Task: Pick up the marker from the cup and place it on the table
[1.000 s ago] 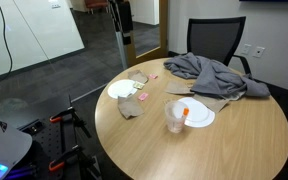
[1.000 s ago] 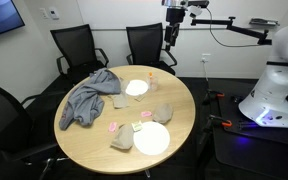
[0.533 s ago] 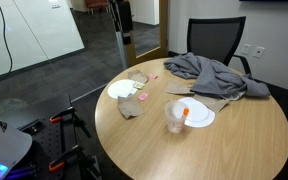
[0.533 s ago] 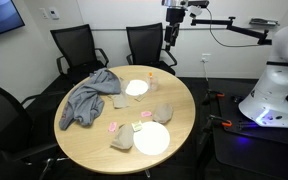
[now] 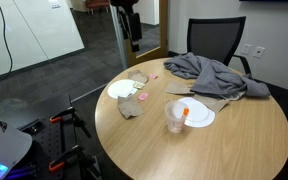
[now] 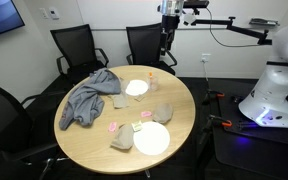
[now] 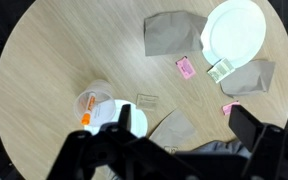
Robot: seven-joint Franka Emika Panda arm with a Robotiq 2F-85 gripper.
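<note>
The clear cup point(image 5: 174, 121) stands on the round light-wood table point(image 5: 184, 158), at the edge of a white plate point(image 5: 197, 116). The orange-red marker point(image 5: 185, 112) stands slanted inside it. In the wrist view the cup point(image 7: 94, 98) with the marker point(image 7: 86, 116) lies at lower left, beside the half-hidden plate point(image 7: 109, 116). My gripper point(image 5: 132, 32) hangs high over the table. It is open and empty in the wrist view point(image 7: 187, 125), well above the table point(image 7: 54, 60). It also shows in an exterior view point(image 6: 166, 38).
A second white plate point(image 7: 234, 28), brown napkins point(image 7: 174, 33) and small pink scraps point(image 7: 185, 66) lie on the table. A grey cloth point(image 5: 214, 72) is heaped by a black chair point(image 5: 216, 40). More chairs point(image 6: 74, 45) ring the table.
The gripper has shifted a little sideways. Nothing on the table has moved.
</note>
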